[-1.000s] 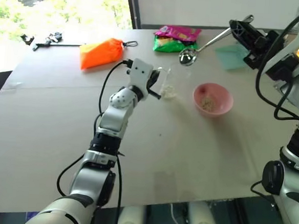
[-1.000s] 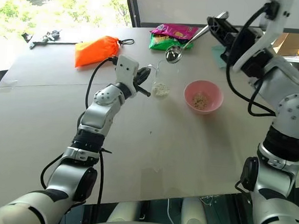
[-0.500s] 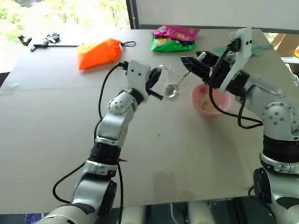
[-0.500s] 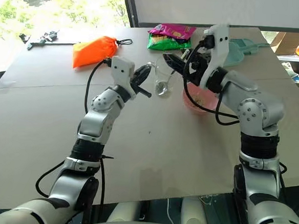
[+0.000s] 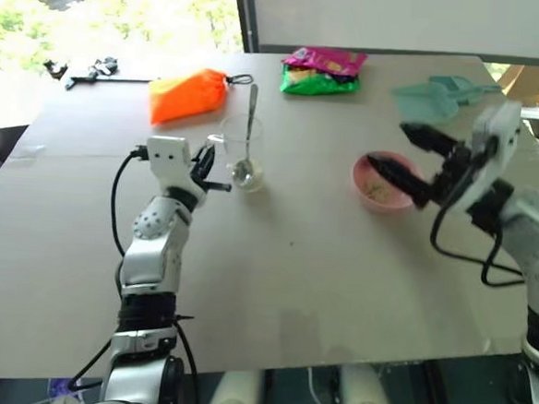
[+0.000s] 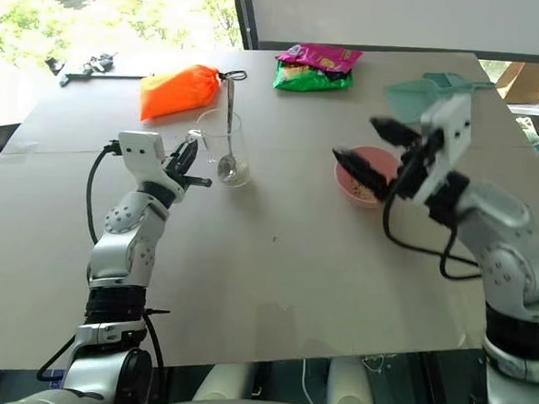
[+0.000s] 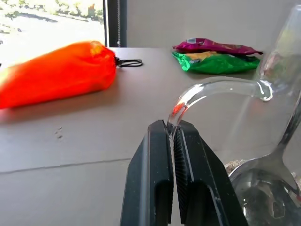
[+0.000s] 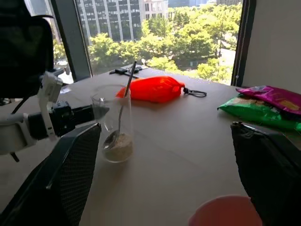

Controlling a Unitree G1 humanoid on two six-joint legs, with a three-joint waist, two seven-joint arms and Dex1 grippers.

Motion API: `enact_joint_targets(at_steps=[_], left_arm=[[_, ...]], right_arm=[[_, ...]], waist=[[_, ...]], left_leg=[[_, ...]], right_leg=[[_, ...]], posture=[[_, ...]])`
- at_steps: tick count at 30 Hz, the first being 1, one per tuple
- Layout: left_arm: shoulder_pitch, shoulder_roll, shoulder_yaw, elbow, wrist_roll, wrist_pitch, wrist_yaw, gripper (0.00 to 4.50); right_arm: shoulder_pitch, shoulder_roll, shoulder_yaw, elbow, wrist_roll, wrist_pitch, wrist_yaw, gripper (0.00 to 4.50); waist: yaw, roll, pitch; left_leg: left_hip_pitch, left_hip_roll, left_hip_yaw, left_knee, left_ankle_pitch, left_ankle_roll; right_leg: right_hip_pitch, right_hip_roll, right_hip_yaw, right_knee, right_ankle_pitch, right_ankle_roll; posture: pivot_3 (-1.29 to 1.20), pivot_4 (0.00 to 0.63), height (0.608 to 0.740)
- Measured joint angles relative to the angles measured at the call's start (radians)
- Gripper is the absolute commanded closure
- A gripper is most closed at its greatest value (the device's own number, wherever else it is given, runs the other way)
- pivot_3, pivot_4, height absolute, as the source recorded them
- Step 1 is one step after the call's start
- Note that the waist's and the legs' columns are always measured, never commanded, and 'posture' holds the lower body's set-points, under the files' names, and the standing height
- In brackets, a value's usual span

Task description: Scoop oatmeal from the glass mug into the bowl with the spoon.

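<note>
Head views: left hand [image 5: 217, 187] clamped on the thin handle of the glass mug [image 5: 240, 154], fingers together around the glass loop. Mug upright on the bench [image 5: 291, 287], at about 10 o'clock from bench centre, with the spoon [image 5: 247, 136] standing inside, handle leaning up toward 12 o'clock past the rim, its small bowl down in the oatmeal [image 5: 253, 175] at the bottom. Pink bowl [image 5: 382, 184] at 3 o'clock of the mug, well apart from it, holding a few pale flakes. Right hand [image 5: 399, 148] spread wide and holding nothing, one finger reaching over the bowl's rim, the other higher, toward 12 o'clock. Orange pouch [image 5: 186, 94] at 11 o'clock of the mug, green and magenta snack packet [image 5: 321, 72] at 1 o'clock, teal plastic scoop [image 5: 436, 95] at 12 o'clock of the bowl, near the far edge.

Left wrist view: black fingers [image 7: 157, 179] pressed together on the clear curved handle of the mug [image 7: 287, 47]; spoon bowl [image 7: 263, 183] magnified through the glass just beside them; orange pouch [image 7: 56, 73] and snack packet [image 7: 216, 56] well beyond.

Right wrist view: fingers [image 8: 61, 179] far apart, empty between them. Mug [image 8: 114, 123] with spoon [image 8: 121, 109] and a low heap of oatmeal [image 8: 117, 146] seen between the fingers, left hand [image 8: 87, 115] at its handle; rim of the pink bowl [image 8: 225, 212] close under the hand; orange pouch [image 8: 153, 89] and snack packet [image 8: 268, 106] farther off.
</note>
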Motion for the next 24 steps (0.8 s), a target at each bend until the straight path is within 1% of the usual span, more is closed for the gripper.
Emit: enact_joint_targets(at_steps=[4,7,9,14,15,16,17,19,22,24], left_arm=[[-0.001,0.022,0.031,0.073,-0.020,-0.058,-0.025,4.50],[-0.007,0.028,0.030,0.131,-0.028,-0.091,-0.048,4.50],[-0.022,0.041,0.031,0.182,-0.036,-0.121,-0.065,4.50],[-0.038,0.056,0.030,0.254,-0.042,-0.172,-0.105,4.50],[-0.038,0.060,0.030,0.267,-0.046,-0.179,-0.113,3.83],[-0.038,0.062,0.030,0.272,-0.047,-0.180,-0.116,3.71],[-0.036,0.065,0.030,0.270,-0.051,-0.180,-0.120,3.21],[-0.018,0.073,0.030,0.246,-0.067,-0.172,-0.123,2.39],[0.060,0.100,0.032,0.141,-0.101,-0.116,-0.132,0.85],[0.116,0.127,0.037,0.066,-0.122,-0.073,-0.145,0.85]], right_arm=[[0.235,-0.080,-0.041,-0.096,-0.035,-0.133,0.163,0.02],[0.343,-0.102,-0.048,-0.117,-0.071,-0.208,0.230,0.02],[0.396,-0.103,-0.047,-0.114,-0.108,-0.267,0.268,0.02],[0.419,-0.083,-0.047,-0.089,-0.133,-0.346,0.286,0.02],[0.424,-0.082,-0.047,-0.079,-0.142,-0.360,0.291,0.00],[0.427,-0.082,-0.047,-0.076,-0.147,-0.366,0.292,0.00],[0.430,-0.082,-0.047,-0.075,-0.153,-0.374,0.293,0.00],[0.431,-0.082,-0.046,-0.074,-0.157,-0.385,0.293,0.00],[0.430,-0.082,-0.048,-0.060,-0.163,-0.393,0.287,0.00],[0.438,-0.083,-0.055,-0.053,-0.164,-0.404,0.286,0.00]], waist=[[0.007,-0.002,0.000],[0.007,-0.003,0.000],[0.003,-0.003,0.000],[0.003,-0.003,0.000],[0.003,-0.004,0.000],[0.003,-0.004,0.000],[0.003,-0.004,0.000],[0.001,-0.004,0.000],[0.000,-0.004,0.001],[0.003,-0.004,0.001]], left_leg=[[0.003,0.000,-0.001,0.001,0.000,0.000],[0.005,0.000,-0.001,0.001,-0.001,0.002],[0.007,0.000,-0.001,0.001,-0.001,0.002],[0.015,0.001,-0.001,0.000,-0.002,0.003],[0.016,0.001,-0.002,0.000,-0.002,0.003],[0.018,0.001,-0.002,0.000,-0.002,0.004],[0.018,0.001,-0.002,-0.001,-0.002,0.004],[0.019,0.001,-0.002,-0.001,-0.002,0.004],[0.019,0.001,-0.002,-0.001,-0.002,0.003],[0.018,0.002,-0.002,-0.001,-0.002,0.004]], right_leg=[[0.003,0.000,-0.001,0.000,0.000,0.000],[0.005,0.001,-0.001,0.000,0.000,0.000],[0.007,0.001,-0.001,0.001,0.000,0.000],[0.015,0.001,-0.001,0.000,0.000,0.000],[0.017,0.001,-0.002,-0.001,0.000,0.000],[0.019,0.001,-0.002,-0.001,0.000,0.000],[0.019,0.001,-0.002,-0.002,0.000,0.000],[0.019,0.001,-0.001,-0.002,0.000,0.000],[0.019,0.001,-0.001,-0.002,0.000,0.000],[0.019,0.001,-0.002,-0.002,0.000,0.000]], posture=[[0.00,0.150,0.740],[0.00,0.150,0.740],[0.00,0.150,0.740],[0.00,0.150,0.740],[0.00,0.150,0.740],[0.00,0.150,0.740],[0.00,0.150,0.740],[0.00,0.150,0.740],[0.00,0.150,0.740],[0.00,0.150,0.740]])
